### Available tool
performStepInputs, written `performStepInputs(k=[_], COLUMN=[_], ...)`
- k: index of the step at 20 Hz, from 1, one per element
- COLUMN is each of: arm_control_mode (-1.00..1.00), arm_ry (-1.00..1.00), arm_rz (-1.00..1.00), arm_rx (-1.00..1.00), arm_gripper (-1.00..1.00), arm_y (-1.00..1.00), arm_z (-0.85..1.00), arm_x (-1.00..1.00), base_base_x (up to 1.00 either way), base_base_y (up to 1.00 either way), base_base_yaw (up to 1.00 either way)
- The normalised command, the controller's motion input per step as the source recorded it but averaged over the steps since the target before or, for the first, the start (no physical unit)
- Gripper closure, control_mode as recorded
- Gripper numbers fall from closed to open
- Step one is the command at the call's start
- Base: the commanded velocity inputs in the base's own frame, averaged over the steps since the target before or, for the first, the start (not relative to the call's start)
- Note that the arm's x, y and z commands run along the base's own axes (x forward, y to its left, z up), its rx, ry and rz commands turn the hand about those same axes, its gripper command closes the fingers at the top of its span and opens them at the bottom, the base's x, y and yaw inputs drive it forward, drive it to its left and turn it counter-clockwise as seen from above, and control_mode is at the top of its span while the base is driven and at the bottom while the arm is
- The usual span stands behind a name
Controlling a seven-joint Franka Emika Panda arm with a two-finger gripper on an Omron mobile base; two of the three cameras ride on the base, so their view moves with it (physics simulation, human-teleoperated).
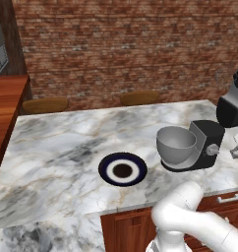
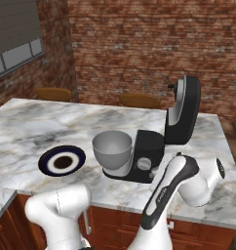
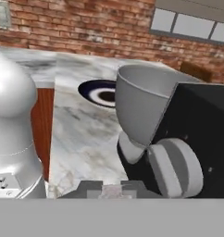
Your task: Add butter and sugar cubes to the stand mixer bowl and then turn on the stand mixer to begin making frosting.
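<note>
one boxy black stand mixer (image 2: 154,141), rounded head tilted up, stands on the veined marble counter (image 1: 57,147) with its smooth grey stand mixer bowl (image 2: 111,148) beside a round blue-rimmed plate (image 1: 122,169). the hand's state: cannot tell.

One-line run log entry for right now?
stand mixer: head tilted up | stand mixer bowl: looks empty | plate: on counter left of bowl | claw: close to side knob, state unclear

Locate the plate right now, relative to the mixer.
The plate sits on the marble counter left of the stand mixer bowl in both base views, apart from it, near the front edge.
</note>
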Motion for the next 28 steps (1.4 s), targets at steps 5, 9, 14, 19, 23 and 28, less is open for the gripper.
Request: performStepInputs(k=[5,9,14,19,23,28], arm_control_mode=[-1.0,-1.0,-1.0,-1.0,-1.0,-1.0], arm_ry=[0.0,0.0,0.06,0.13,0.15,0.15], arm_rz=[0.0,0.0,0.0,0.0,0.0,0.0], arm_rx=[-0.2,-0.2,-0.18,-0.15,-0.12,-0.09], arm_gripper=[1.0,1.0,1.0,1.0,1.0,1.0], arm_y=[0.96,0.94,0.85,0.57,0.12,0.0], arm_z=[0.7,0.71,0.62,0.33,0.02,-0.16], arm_x=[0.0,0.0,0.16,0.43,0.45,0.4], base_base_x=[0.0,0.0,0.0,0.0,0.0,0.0], base_base_y=[0.0,0.0,0.0,0.0,0.0,0.0], base_base_yaw=[0.0,0.0,0.0,0.0,0.0,0.0])
